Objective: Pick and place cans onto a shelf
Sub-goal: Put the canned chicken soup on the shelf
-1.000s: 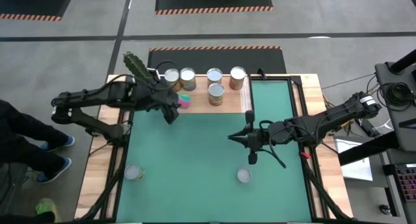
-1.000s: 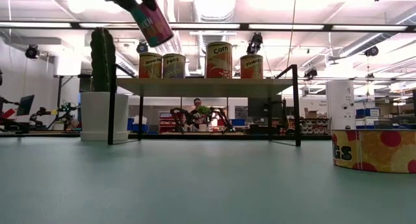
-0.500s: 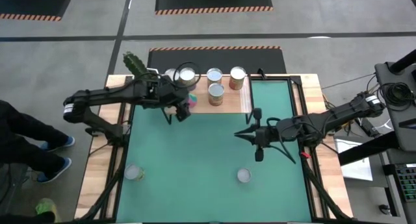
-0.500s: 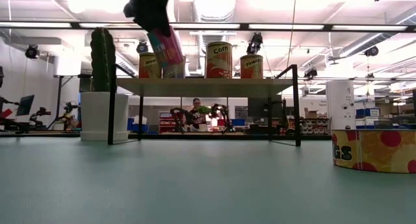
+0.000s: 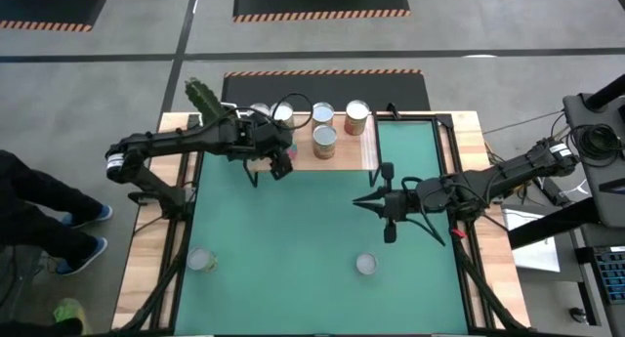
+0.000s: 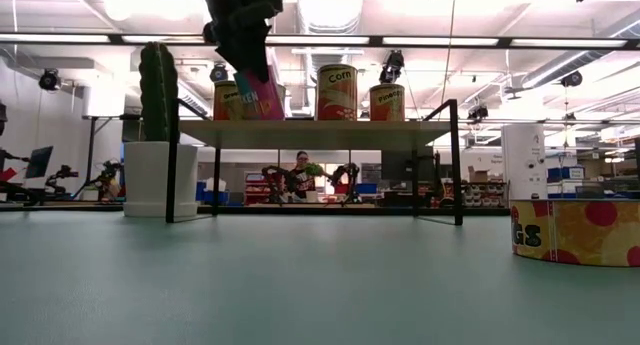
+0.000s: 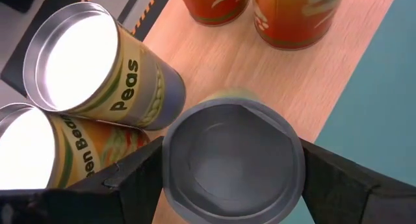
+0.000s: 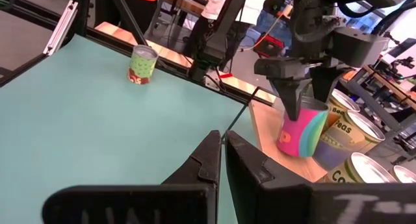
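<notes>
— Left gripper [image 5: 279, 159]?
— Spread wide around a pink, green and blue labelled can [image 8: 301, 129] with an open silver top [image 7: 232, 161], clamped between both dark fingers [image 7: 133, 180]. Held tilted over the near edge of the low light-wood shelf [image 5: 347, 149], its base close to the board; touching or not, cannot tell.

— Just beyond that gripper?
— A "Peas" can with a shiny silver lid [image 7: 104, 67] and a beans can [image 7: 45, 158] beside it, both close to the held can. Farther along the shelf, an orange-labelled "Corn" can [image 6: 336, 92] and two more cans.

— Other side of it?
— Tall green cactus in a white pot [image 6: 157, 132], near the shelf's end.

— Right gripper [image 5: 376, 202]?
— Fingers pressed together, nothing between them, hanging over the green tabletop [image 5: 293, 249], well apart from the shelf. Just in front of it, toward the table's near edge, a silver-topped can [image 5: 366, 265]. Another small can [image 5: 201, 260] well off, below the left arm.
</notes>
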`<state>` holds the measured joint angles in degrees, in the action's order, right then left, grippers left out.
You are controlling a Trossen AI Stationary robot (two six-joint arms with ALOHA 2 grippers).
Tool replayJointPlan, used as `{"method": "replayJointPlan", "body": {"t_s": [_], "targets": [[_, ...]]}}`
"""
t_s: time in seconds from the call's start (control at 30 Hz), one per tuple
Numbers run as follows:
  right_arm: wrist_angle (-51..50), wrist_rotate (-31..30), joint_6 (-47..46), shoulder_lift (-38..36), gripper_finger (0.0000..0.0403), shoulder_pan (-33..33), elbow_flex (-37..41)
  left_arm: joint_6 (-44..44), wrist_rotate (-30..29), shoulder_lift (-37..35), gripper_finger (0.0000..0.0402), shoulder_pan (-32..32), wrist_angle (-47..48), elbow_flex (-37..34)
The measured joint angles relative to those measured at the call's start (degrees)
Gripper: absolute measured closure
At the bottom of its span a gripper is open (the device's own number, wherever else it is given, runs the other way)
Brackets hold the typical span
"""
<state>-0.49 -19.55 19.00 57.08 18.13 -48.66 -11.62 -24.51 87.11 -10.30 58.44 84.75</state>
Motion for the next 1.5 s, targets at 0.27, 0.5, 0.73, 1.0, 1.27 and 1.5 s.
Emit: {"method": "replayJointPlan", "body": {"t_s": [0.27, 0.5, 0.73, 1.0, 1.27, 1.5], "targets": [[0.0, 0.0, 0.0, 0.0, 0.0390, 0.0, 0.0, 0.8, 0.0, 0.8, 0.0103, -0.6, -1.3, 0.1], [-0.1, 0.0, -0.1, 0.0, 0.0390, 0.0, 0.0, 0.6, 1.6, 0.8, 0.0102, -0.8, -2.0, 0.1], [-0.1, 0.0, -0.4, 0.0, 0.0390, 0.0, 0.0, 0.7, 1.5, 0.9, 0.0102, -1.0, -2.6, 0.1], [-0.1, 0.0, -0.4, 0.0, 0.0390, 0.0, 0.0, 0.9, 1.4, 0.9, 0.0102, -1.0, -3.4, 0.0], [-0.1, 0.0, -0.6, 0.0, 0.0390, 0.0, 0.0, 1.3, 1.3, 0.9, 0.0101, -1.1, -4.5, 0.0], [-0.1, 0.0, -0.6, 0.0, 0.0390, 0.0, 0.0, 1.3, 1.2, 0.9, 0.0101, -1.1, -4.4, 0.0]]}}
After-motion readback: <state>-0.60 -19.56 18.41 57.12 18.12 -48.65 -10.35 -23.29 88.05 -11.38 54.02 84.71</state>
